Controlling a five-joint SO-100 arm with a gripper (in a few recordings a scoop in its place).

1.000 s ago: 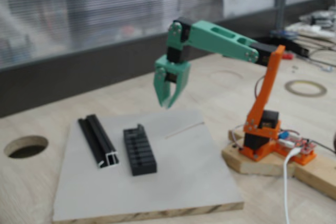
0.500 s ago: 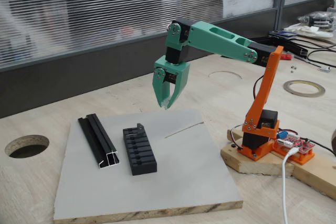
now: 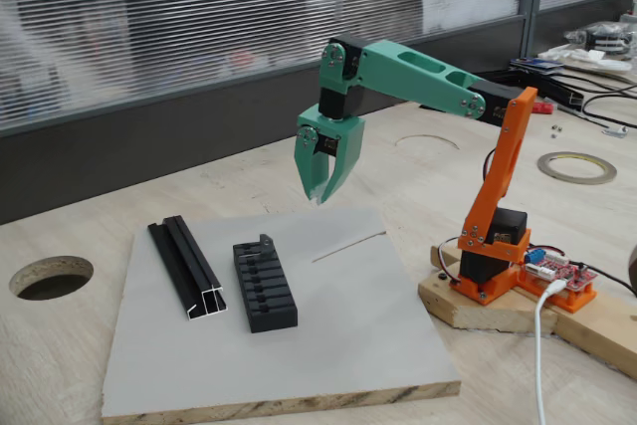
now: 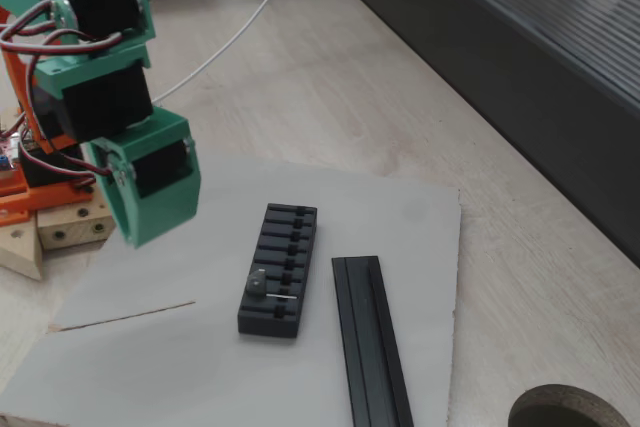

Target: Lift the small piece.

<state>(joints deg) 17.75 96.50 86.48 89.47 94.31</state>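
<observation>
I've got the green two-finger gripper (image 3: 320, 191) hanging in the air above the far edge of the grey square board (image 3: 328, 345), jaws together as far as I can tell, nothing between them. So this is the approach, no contact yet. The small piece, a tiny thin grey bracket (image 4: 262, 284), sits on one end of the black slotted rectangular block (image 4: 279, 269), the end nearer the gripper in both fixed views. Next I need to part the jaws, swing over that end and come straight down. Room is open above; the long black channel rail (image 4: 371, 342) lies just beside the block, so I'd keep the fingers off that side.
</observation>
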